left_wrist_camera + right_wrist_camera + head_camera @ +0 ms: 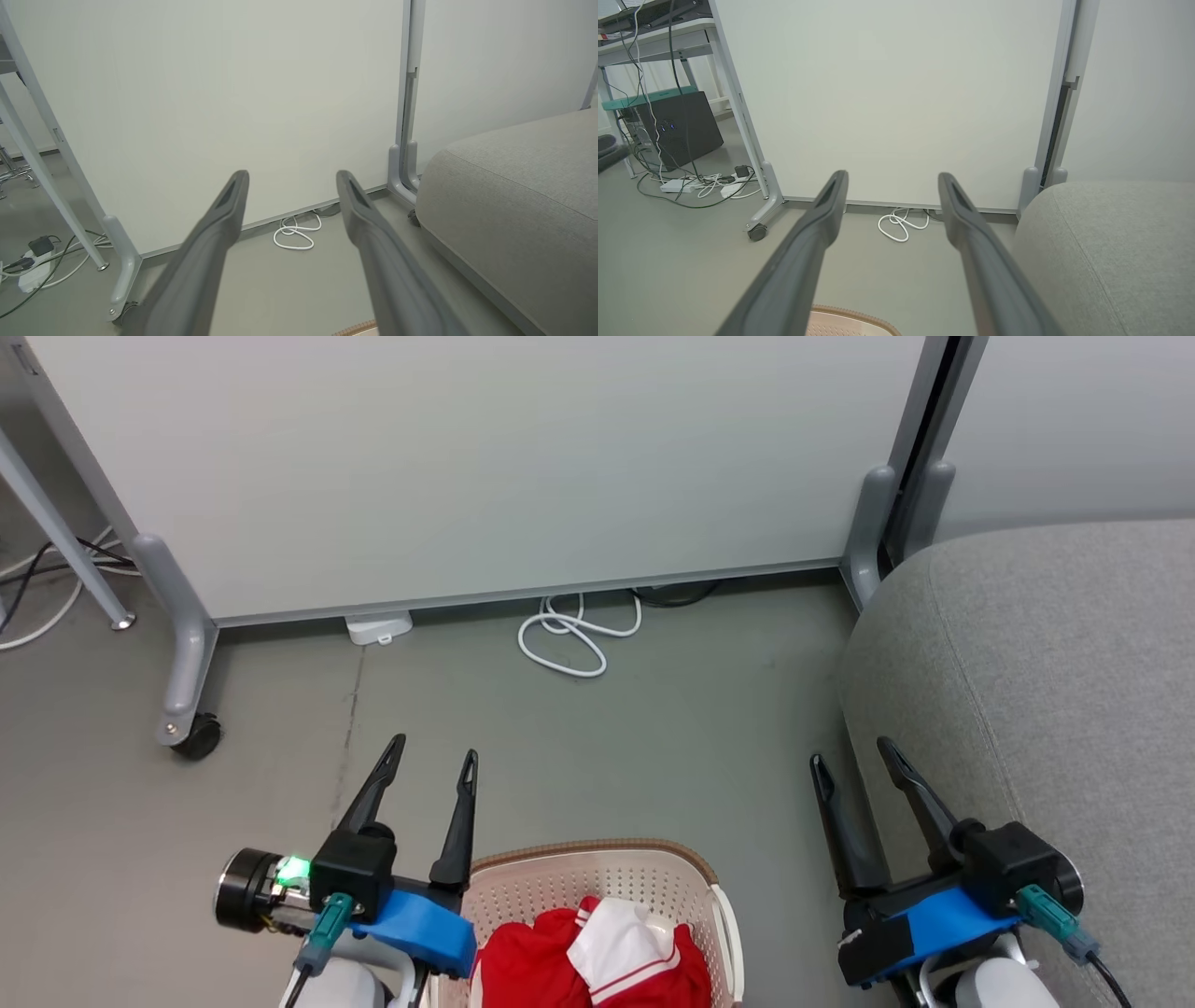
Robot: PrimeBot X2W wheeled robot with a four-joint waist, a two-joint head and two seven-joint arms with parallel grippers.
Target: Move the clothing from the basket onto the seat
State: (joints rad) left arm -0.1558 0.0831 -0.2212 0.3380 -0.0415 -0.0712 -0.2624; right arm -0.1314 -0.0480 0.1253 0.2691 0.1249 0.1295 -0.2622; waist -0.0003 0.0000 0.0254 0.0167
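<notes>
Red clothing lies heaped in the basket at the bottom centre of the head view, below both sets of fingertips; the frame edge cuts off its long axis. Left gripper is just beside the basket rim and judged nearer than the right gripper; both stand spread and empty. Grey seat lies at right, with bare floor and a white partition beyond.

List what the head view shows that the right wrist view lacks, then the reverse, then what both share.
Head view: the red clothing lying inside the basket.
Right wrist view: a black computer tower standing on the floor at the left.
Both: the basket's brown rim, the grey sofa, the open right gripper, the coiled white cable and the white partition.
</notes>
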